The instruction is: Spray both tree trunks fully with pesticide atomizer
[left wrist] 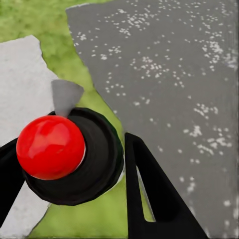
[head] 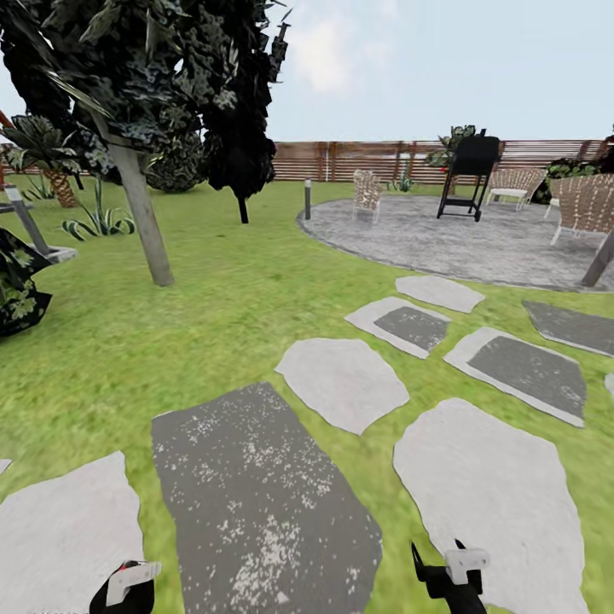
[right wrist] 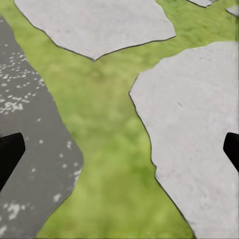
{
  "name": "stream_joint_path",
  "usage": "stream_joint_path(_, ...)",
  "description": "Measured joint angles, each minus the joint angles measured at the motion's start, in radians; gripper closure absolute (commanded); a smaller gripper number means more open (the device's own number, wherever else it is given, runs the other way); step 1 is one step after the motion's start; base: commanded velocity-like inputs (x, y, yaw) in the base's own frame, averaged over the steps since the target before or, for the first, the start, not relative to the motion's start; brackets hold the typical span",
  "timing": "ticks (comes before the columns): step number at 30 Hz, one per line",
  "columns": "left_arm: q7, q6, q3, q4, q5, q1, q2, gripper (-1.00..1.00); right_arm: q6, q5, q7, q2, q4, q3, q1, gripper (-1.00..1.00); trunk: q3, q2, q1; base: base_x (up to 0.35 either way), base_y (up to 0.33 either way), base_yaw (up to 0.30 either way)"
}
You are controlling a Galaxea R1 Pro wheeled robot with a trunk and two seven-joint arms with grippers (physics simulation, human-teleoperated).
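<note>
Black left tool (left wrist: 69,199) with wedge-shaped fingers, black right tool (right wrist: 119,152), white bracket near each wrist

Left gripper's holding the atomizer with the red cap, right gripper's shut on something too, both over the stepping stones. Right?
Not quite. The right gripper is open and empty: the right wrist view shows its fingertips wide apart with only grass and stepping stones between them. The rest stands: the left wrist view shows the left gripper clamped around the atomizer with its red cap.

No legible text or signs anywhere.
</note>
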Motion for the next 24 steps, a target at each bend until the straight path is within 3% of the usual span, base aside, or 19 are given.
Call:
stream_joint_path(9,0.0,0.0,0.0,0.0,0.0,0.0,0.0,1.0,0.0,0.0,0.0,0.001,0.0,0.0,0.0,-1.0,0.0,0.0,0.0,-0.338,0.109,-0.3)
stream_joint_path(24,0.0,0.0,0.0,0.0,0.0,0.0,0.0,1.0,0.0,0.0,0.001,0.001,0.001,0.0,0.0,-1.0,0.0,0.0,0.0,-0.338,0.005,-0.3)
